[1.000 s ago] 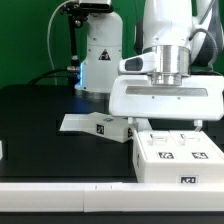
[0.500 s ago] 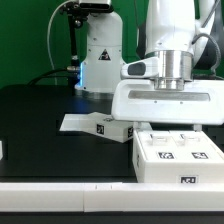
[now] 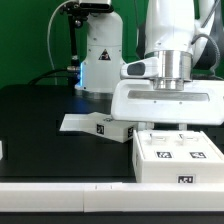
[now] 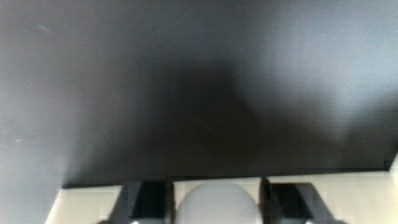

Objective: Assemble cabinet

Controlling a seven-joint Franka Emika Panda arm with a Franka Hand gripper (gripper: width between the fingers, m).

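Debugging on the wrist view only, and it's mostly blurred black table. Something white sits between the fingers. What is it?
Observer: A wide white cabinet piece. The gripper holds it on the table.
Operator: Anything near it I could hit?
Observer: A white box with tags on top sits on the table, just below the gripper in the exterior view. It is the held piece itself.
Operator: What else is out there?
Observer: The marker board lies flat on the table, to the exterior view's left of that box.
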